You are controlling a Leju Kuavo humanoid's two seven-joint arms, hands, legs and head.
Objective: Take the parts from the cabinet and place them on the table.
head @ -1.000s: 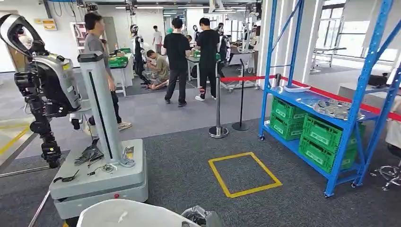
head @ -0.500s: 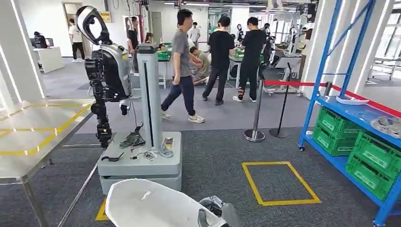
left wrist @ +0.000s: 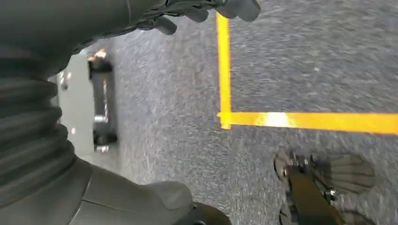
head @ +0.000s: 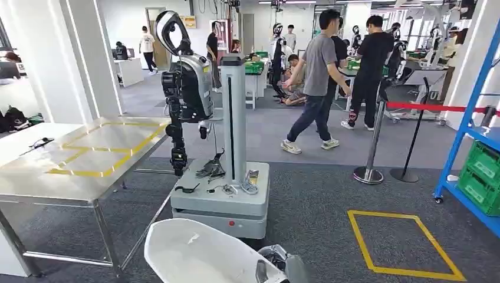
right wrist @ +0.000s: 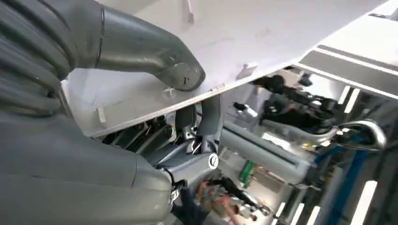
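Note:
A large white curved part (head: 194, 253) fills the bottom of the head view. My right hand (head: 277, 262) holds it at its right edge. In the right wrist view the thumb (right wrist: 155, 61) presses on the part's white face (right wrist: 244, 33) and the dark fingers (right wrist: 145, 133) curl under its rim. A steel table (head: 88, 159) marked with yellow tape stands at the left. The blue cabinet (head: 471, 112) with green crates (head: 480, 177) is at the far right edge. My left hand (left wrist: 141, 18) hangs over the carpet with nothing between thumb and fingers.
Straight ahead, another robot hangs on a grey pillar stand with a wide base (head: 221, 197). A yellow taped square (head: 401, 242) marks the carpet at the right. Stanchions with a red belt (head: 371, 141) and several people stand beyond.
The camera has swung left: the blue cabinet slid to the right edge and the steel table came into view. The white part stays in my right hand. A person walked across behind.

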